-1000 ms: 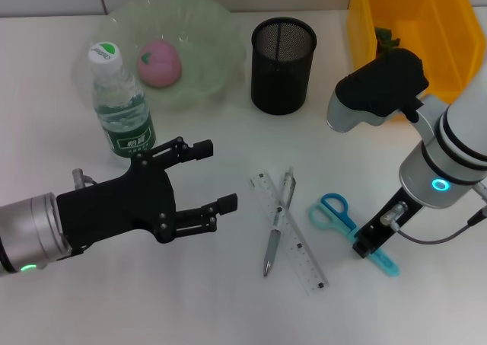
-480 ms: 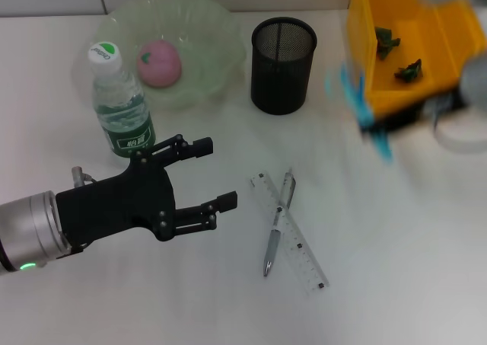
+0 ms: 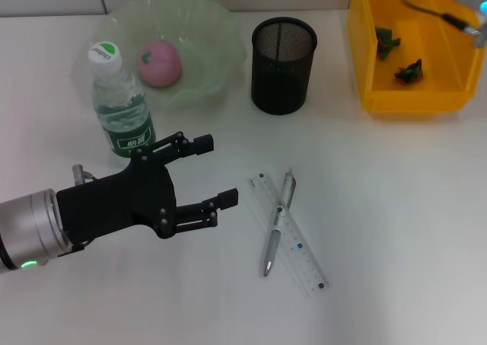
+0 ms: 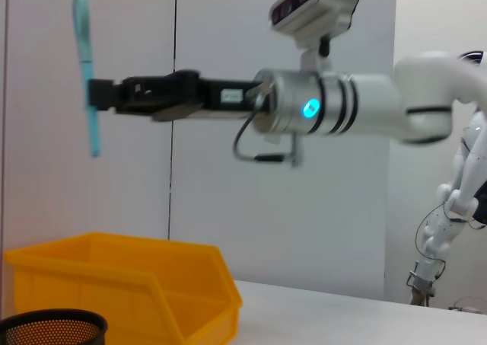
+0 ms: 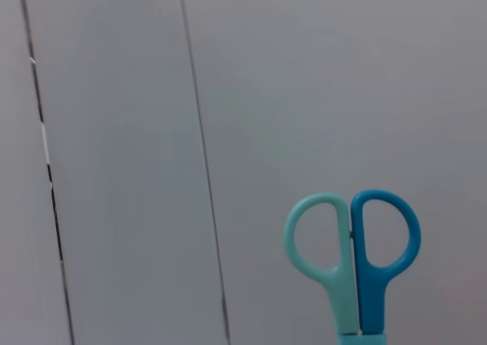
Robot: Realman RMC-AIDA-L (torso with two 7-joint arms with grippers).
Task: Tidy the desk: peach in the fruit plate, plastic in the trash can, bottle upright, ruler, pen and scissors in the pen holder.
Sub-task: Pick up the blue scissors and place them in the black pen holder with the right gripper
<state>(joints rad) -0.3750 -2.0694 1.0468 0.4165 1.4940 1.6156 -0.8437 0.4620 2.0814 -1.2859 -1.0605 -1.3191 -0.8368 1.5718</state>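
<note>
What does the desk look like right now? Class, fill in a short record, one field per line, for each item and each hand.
peach: in the fruit plate
bottle: upright on the desk
ruler: flat on the desk, crossed by the pen
pen holder: nothing seen inside
trash can: two dark green scraps inside
scissors: lifted, above the trash can
right hand: shut on the scissors
left hand: open, near the bottle

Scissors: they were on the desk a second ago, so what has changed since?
The right tool lifted the light-blue-handled scissors off the white desk and now holds them high above the yellow rectangular bin. The left tool, clear ruler and silver pen stayed put.
</note>
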